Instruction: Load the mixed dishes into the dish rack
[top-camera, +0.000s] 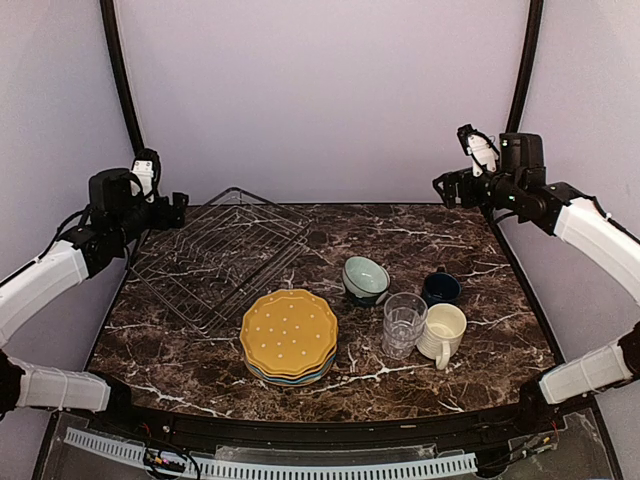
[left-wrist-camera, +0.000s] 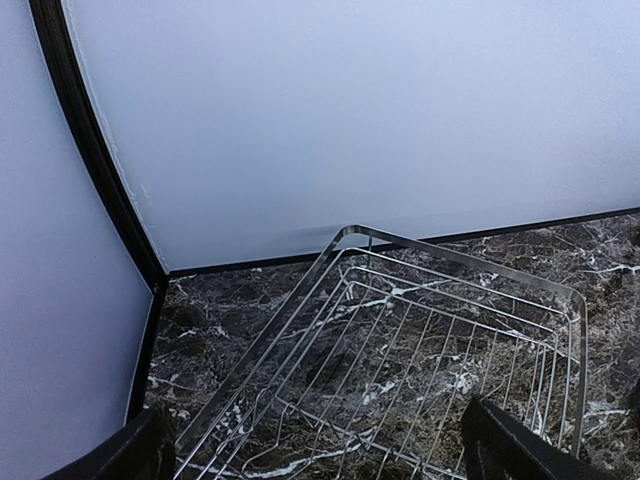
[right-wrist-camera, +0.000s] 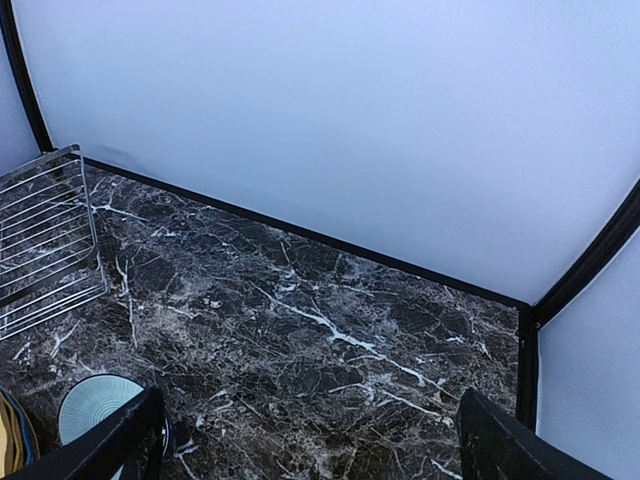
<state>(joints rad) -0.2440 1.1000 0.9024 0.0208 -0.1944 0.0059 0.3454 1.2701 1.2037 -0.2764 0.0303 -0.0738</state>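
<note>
"Top external, lot one: scalloped plates (top-camera: 289, 335), stacked, yellow dotted one uppermost, well short of the left tool (top-camera: 170, 210) and off to its right. Handling?"

"Stiff, glazed, probably heavy and slick; pinch a single rim edge. Lot two: pale green bowl (top-camera: 365, 279), clear glass tumbler (top-camera: 404, 324), cream ribbed mug (top-camera: 443, 332), dark navy mug (top-camera: 440, 288), clustered short of the right tool (top-camera: 450, 187), to its left. Brittle; take by rims."

"And the dish rack (top-camera: 225, 255)?"

"Just ahead of and below the left tool, unloaded. Both tools: fingers apart, holding nothing, above the bench (top-camera: 480, 240)."
</note>
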